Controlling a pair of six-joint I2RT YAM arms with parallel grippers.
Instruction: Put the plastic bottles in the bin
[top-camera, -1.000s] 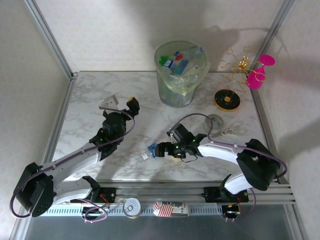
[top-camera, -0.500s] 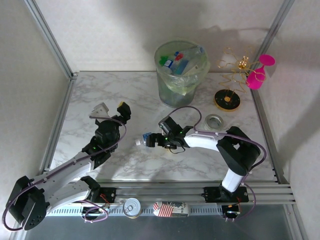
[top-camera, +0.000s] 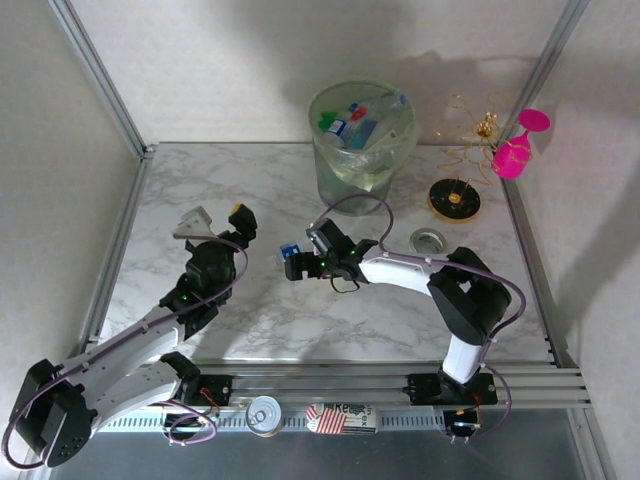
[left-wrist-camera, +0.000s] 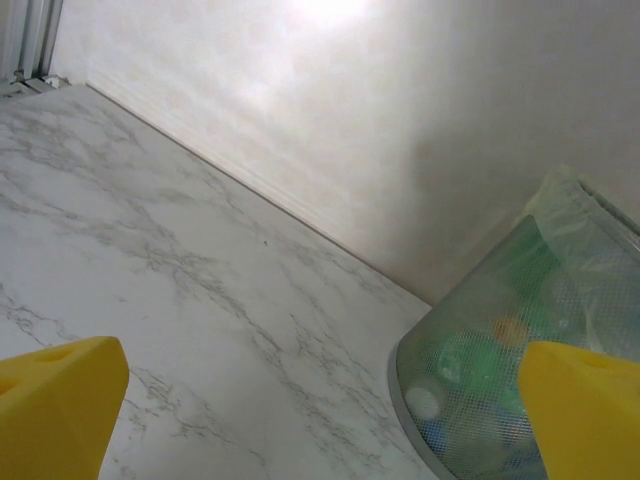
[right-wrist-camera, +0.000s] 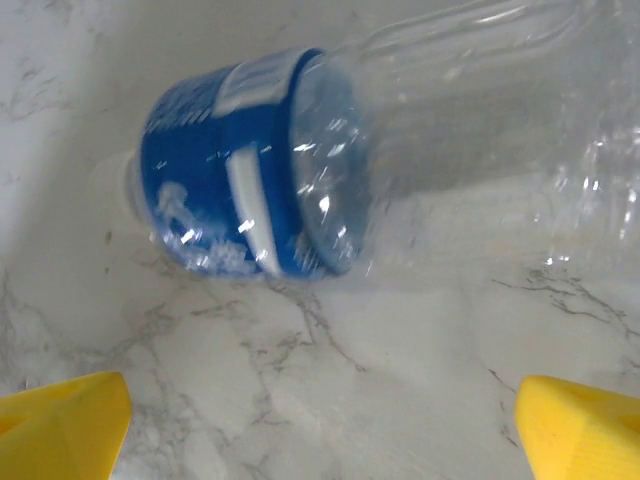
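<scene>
Marble counter (top-camera: 200, 180) lies under both my arms. My right hand (top-camera: 296, 264) is spread as wide as it goes, and from its wrist view the two yellow fingertips (right-wrist-camera: 62, 420) sit far apart at the lower corners with bare stone between them. A clear bottle (right-wrist-camera: 330, 160) with a blue label lies on its side just beyond those tips, its pale cap end to the left; I am not clamped on it, and neither fingertip touches it. From above, that bottle (top-camera: 290, 250) sits right at the front of my right hand, near the middle of the counter. My left hand (top-camera: 217, 221) is also wide open and holds nothing, pointing toward the far side. The bin (top-camera: 328, 178), pale green and lined with thin plastic, stands at the back edge of the counter, well apart from the lying bottle, with several other bottles (top-camera: 356, 122) already inside it. A tin can (top-camera: 265, 414) rests by the rail between my arm bases.
</scene>
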